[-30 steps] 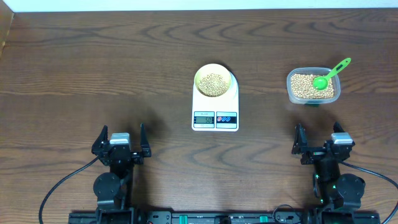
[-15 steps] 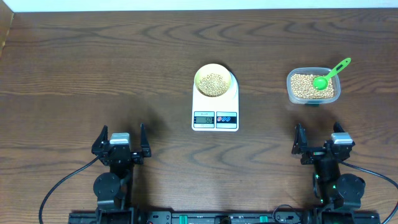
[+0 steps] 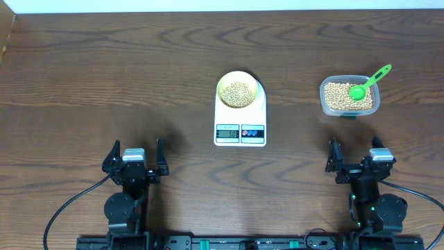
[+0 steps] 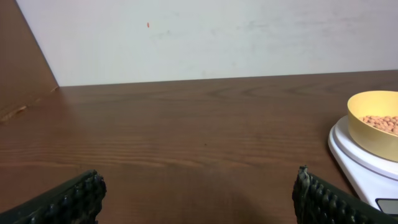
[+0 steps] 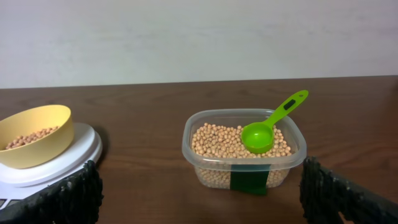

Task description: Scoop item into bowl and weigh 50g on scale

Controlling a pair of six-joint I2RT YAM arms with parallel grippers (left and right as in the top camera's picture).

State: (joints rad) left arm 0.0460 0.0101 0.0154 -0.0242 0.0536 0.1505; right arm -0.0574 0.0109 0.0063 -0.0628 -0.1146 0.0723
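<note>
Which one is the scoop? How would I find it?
On the brown wooden table, go right of the white scale to the clear plastic tub of beans. The scoop rests in it, cup on the beans, handle sticking out over the far right corner. It is the only spoon shape, bright lime green.

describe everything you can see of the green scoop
The green scoop is a bright green measuring spoon that looks like plastic, with a round cup and a flat, narrow handle. It lies in the clear tub, its cup sitting mouth-up on the beans and looking empty. The handle slants upward and juts out past the tub's far right corner. It touches only the beans and probably the rim, and nothing holds it.
</note>
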